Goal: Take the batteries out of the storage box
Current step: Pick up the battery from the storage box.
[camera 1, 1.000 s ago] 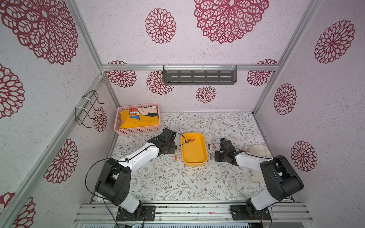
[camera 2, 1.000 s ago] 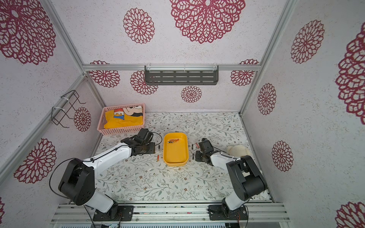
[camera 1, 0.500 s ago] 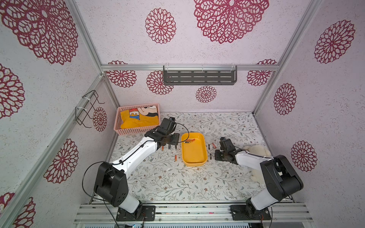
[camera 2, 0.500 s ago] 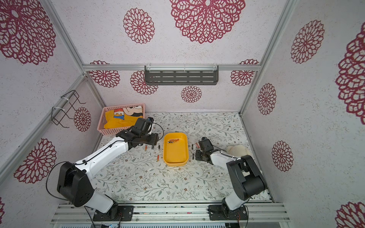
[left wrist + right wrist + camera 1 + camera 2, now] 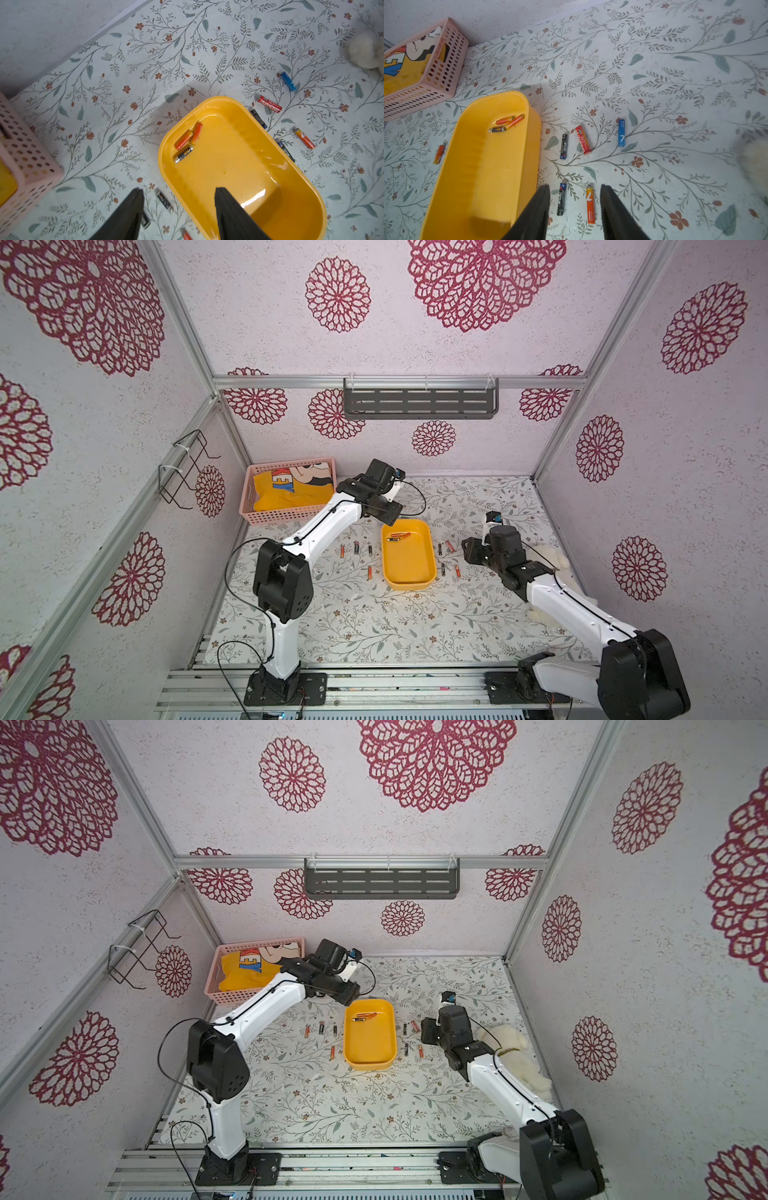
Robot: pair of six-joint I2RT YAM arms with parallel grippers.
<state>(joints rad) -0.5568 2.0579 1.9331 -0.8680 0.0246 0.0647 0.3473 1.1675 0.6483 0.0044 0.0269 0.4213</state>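
**Three batteries in the box, both my grippers empty**

The floral mat (image 5: 374, 626) covers the table, inside a booth with flower-patterned walls. Nearest, in the lower right of the mat in a top view, my right gripper (image 5: 575, 186) hangs well above the mat just beside the storage box (image 5: 409, 568). Its fingers stand apart and hold nothing. An orange battery (image 5: 590, 205) lies free on the mat between them, with a gap on each side, and a black battery (image 5: 561, 199) lies just inside one finger. On the other long side of the box there is a row of batteries (image 5: 356, 547) on the mat. I think they are laid close along both sides so that each arm works on its own side and the arms do not cross.

Farther, at the far end of the box, three batteries (image 5: 187, 143) lie touching one another, two orange and one black. My left gripper (image 5: 179, 189) hovers by this end, fingers well apart and empty. I judge these three are its work, being nearer to that arm. Because they touch, the fingers must close on one only.

Behind, at the upper left of the mat, the pink basket (image 5: 286, 516) keeps a yellow cloth (image 5: 291, 493), and a grey shelf (image 5: 419, 404) hangs on the back wall. Neither has a part here.
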